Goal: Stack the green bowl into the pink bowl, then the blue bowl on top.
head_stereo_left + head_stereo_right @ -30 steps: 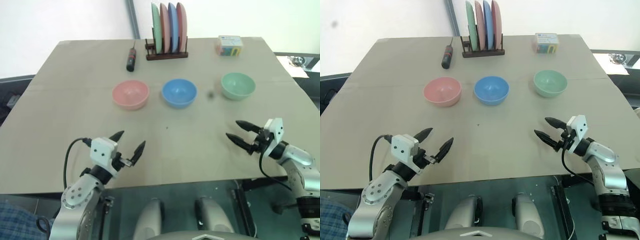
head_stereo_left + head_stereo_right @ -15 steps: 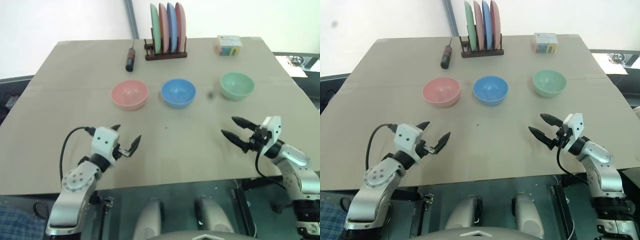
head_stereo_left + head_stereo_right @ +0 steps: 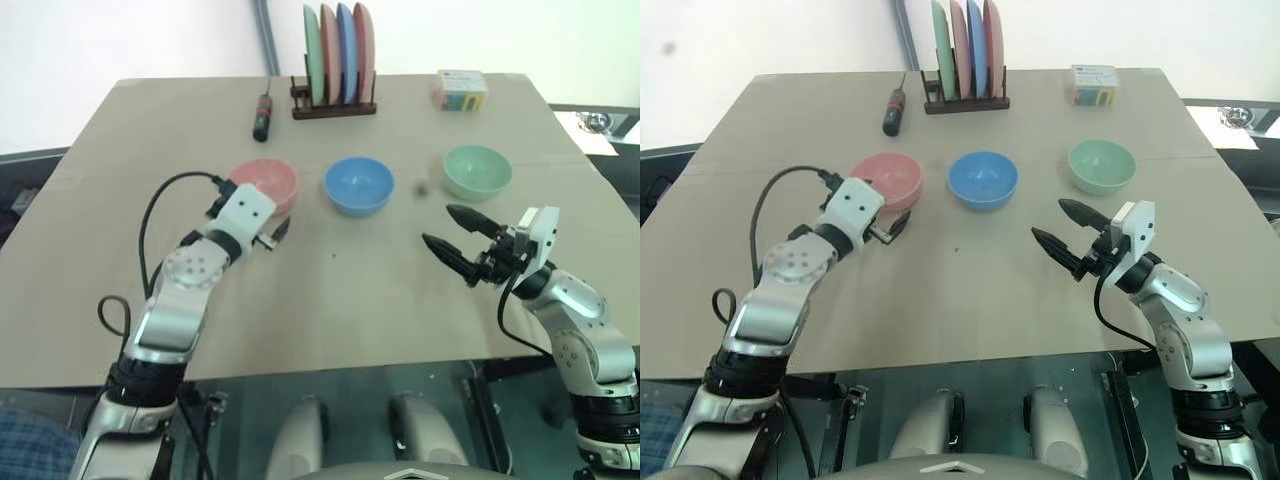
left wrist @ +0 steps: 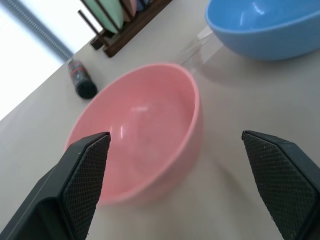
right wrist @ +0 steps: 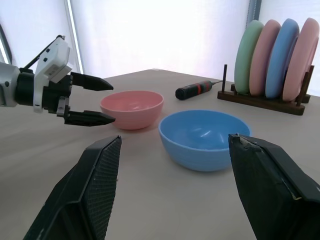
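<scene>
Three bowls stand in a row across the table: the pink bowl (image 3: 263, 185) on the left, the blue bowl (image 3: 358, 184) in the middle and the green bowl (image 3: 477, 171) on the right, all upright and empty. My left gripper (image 5: 102, 100) is open and hovers just in front of the pink bowl (image 4: 145, 125), which sits between the lines of its two fingers without touching them. My right gripper (image 3: 440, 226) is open and empty, raised over the table in front of the green bowl and pointing left toward the blue bowl (image 5: 202, 137).
At the back, a wooden rack (image 3: 335, 105) holds several upright plates. A black screwdriver (image 3: 262, 117) lies left of it, and a small colourful box (image 3: 459, 90) stands at the back right. The table's front edge (image 3: 330, 365) runs close under both arms.
My left arm has reached forward and up from the front edge to the pink bowl, rolling its wrist. The right gripper has risen and shifted left. The bowls have not moved.
</scene>
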